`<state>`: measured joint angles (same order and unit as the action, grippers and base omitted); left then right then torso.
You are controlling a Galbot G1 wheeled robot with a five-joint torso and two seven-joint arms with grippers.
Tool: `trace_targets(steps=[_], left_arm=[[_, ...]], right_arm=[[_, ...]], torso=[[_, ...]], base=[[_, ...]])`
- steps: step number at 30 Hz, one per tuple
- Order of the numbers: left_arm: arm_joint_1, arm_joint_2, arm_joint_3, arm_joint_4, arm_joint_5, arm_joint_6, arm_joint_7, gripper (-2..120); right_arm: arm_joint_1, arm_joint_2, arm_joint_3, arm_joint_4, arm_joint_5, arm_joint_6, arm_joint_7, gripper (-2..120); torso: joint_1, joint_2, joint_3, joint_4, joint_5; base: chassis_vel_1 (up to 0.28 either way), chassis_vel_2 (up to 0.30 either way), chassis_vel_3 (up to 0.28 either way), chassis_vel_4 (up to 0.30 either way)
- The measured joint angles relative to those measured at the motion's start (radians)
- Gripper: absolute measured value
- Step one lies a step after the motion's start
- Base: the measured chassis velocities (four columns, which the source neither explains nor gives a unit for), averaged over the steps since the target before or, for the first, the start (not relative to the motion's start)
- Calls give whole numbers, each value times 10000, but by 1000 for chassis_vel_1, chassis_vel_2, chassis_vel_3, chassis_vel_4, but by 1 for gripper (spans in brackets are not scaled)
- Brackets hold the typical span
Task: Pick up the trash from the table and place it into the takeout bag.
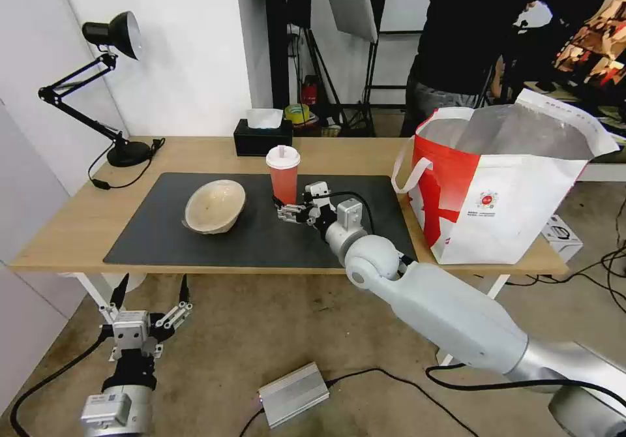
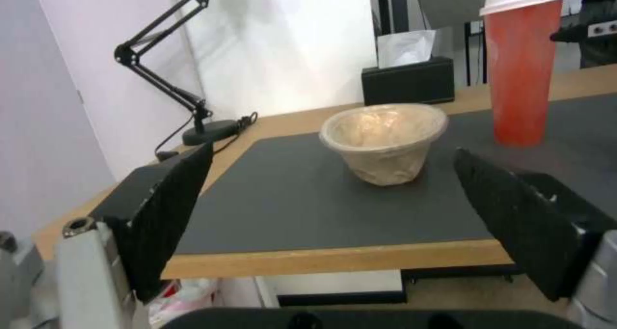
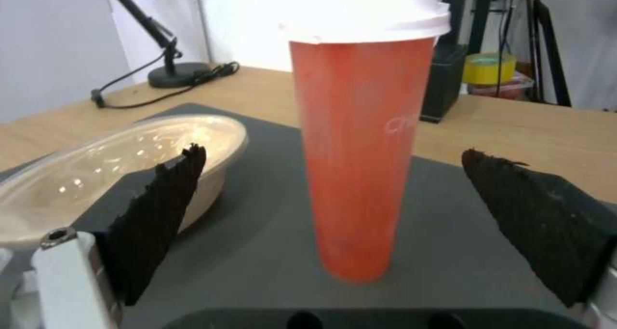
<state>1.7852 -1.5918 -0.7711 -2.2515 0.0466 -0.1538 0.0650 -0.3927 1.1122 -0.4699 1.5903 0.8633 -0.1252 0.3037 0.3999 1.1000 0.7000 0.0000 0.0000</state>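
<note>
Right gripper (image 3: 328, 198) sits jaws wide around the cup (image 3: 363, 141), not gripping yet; left gripper (image 1: 151, 301) idles in front of the counter (image 1: 65, 222), jaws wide; beige bowl (image 1: 215, 206) waits too; bag (image 1: 502, 182) looks unfilled so far.

Drink cup (image 3: 363, 141): faint pale letters, looks like "CH", on its side at about 3 o'clock, rest cut off. Takeout bag (image 1: 495, 189): small round red logo with tiny print lines below, unreadable. Nothing else legible.
</note>
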Motion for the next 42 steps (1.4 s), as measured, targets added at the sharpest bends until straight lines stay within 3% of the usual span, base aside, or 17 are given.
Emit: trace_targets(steps=[42], left_arm=[[97, 64, -298, -92, -225, -39, 12, 100]], right_arm=[[529, 1270, 176, -2869, 313, 421, -302, 100]], torso=[[0, 0, 0, 0, 0]], base=[[0, 0, 0, 0]])
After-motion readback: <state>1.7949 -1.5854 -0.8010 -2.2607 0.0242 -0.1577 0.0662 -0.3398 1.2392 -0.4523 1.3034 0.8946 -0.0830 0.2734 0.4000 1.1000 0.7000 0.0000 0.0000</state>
